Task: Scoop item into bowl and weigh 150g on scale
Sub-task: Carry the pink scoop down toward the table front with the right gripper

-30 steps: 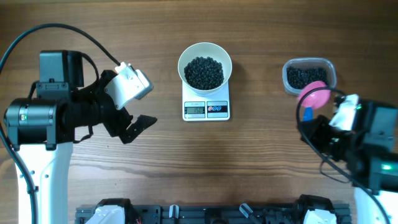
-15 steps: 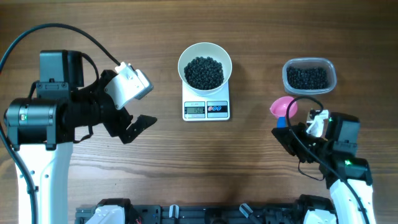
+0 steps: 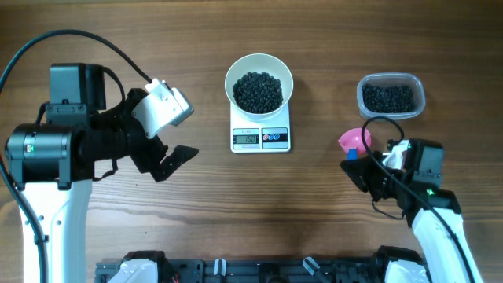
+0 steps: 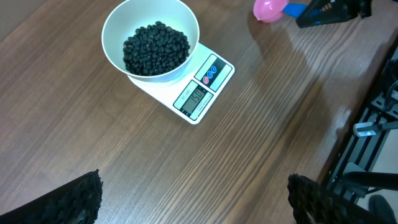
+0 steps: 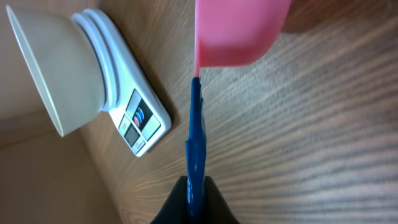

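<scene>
Now my right gripper (image 5: 195, 186) clenches the stiff blue handle (image 5: 194, 124) of the light pink plastic scoop (image 5: 239, 31); my left gripper (image 3: 171, 161) gapes empty. Those tiny round black beads (image 3: 258, 91) should roll and spill easily.

Wooden table (image 3: 251, 212) bears scale (image 3: 261, 138) and tub (image 3: 360, 97).

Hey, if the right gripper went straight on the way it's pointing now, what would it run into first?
Probably just bare table. The right gripper carries the scoop ahead of it; the scale and bowl sit off that line.
</scene>
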`<state>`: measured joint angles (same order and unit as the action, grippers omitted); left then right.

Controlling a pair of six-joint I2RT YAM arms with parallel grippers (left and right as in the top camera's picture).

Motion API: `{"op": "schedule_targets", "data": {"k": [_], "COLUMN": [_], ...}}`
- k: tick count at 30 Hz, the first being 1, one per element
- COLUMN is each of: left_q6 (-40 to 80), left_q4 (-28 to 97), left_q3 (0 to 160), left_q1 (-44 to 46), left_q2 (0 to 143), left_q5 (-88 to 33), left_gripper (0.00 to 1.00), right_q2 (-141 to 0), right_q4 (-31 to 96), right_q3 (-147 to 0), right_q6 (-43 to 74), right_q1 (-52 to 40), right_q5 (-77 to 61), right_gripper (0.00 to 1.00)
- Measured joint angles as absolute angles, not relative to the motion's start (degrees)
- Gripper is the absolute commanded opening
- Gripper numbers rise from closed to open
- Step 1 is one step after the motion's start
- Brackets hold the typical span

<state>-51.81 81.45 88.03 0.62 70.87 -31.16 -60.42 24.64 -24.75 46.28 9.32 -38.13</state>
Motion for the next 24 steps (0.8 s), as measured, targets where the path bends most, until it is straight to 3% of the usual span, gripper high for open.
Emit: {"op": "schedule_targets", "data": {"k": [4,7,17,24], "left_q6": [-51.8,-51.8,-51.8,-51.8], "left_q4": [81.4,81.4,81.4,81.4], "left_q3": [88.0,88.0,88.0,88.0], "left_q1": [0.6,0.6,0.6,0.6], "left_q2": [70.9,70.9,70.9,70.9], "left_q5": [-31.2,-31.2,-31.2,-31.2], "left_gripper": [1.0,1.0,1.0,1.0], "right_q2": [-64.2,-66.8,-69.9,-69.9], "right_q4": [23.2,23.0,23.5,23.6], "right_q3": [-24.8,-24.8,-24.8,-24.8], "right_q6": [46.2,46.2,46.3,46.7], "right_q1": [9.3,9.3,9.3,9.3], "right_q5": [-38.6,-39.2,-39.4,-39.4], "right_gripper": [0.06,0.16,0.31,0.64]}}
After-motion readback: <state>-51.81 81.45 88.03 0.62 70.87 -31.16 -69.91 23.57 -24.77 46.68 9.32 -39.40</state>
